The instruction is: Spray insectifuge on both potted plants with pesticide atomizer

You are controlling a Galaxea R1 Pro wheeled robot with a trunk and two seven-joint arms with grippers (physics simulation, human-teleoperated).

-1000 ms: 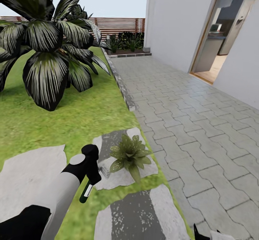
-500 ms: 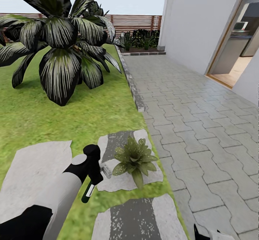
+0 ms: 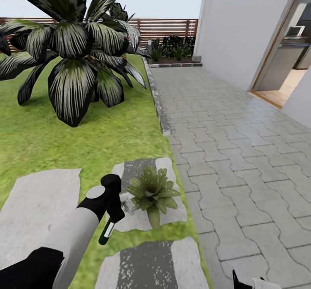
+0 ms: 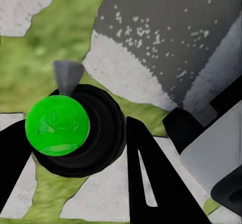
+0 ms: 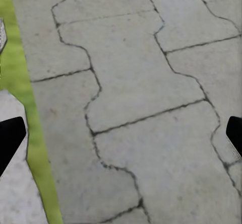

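Note:
My left gripper (image 3: 113, 213) is shut on the pesticide atomizer (image 3: 106, 233), a slim dark bottle with a white label and a green end that hangs down over the grass. In the left wrist view the atomizer (image 4: 58, 126) shows end-on as a green disc in a black ring between the black fingers (image 4: 151, 183). One potted plant (image 3: 151, 190), a low rosette of speckled green leaves, sits on a grey stepping stone (image 3: 172, 213) just right of that gripper. My right gripper (image 5: 121, 136) stands open over grey paving, its tips at both edges of the right wrist view.
A big dark broad-leaved shrub (image 3: 73, 59) stands on the lawn (image 3: 47, 142) behind. More stepping stones (image 3: 39, 207) lie left and near. A paved path (image 3: 229, 150) runs along the white house wall (image 3: 242, 25) to an open doorway (image 3: 289, 64). A slat fence (image 3: 168, 27) closes the back.
The whole picture has shifted, so the camera has moved. The left gripper still holds the atomizer the same way, and the potted plant now lies a little closer to it.

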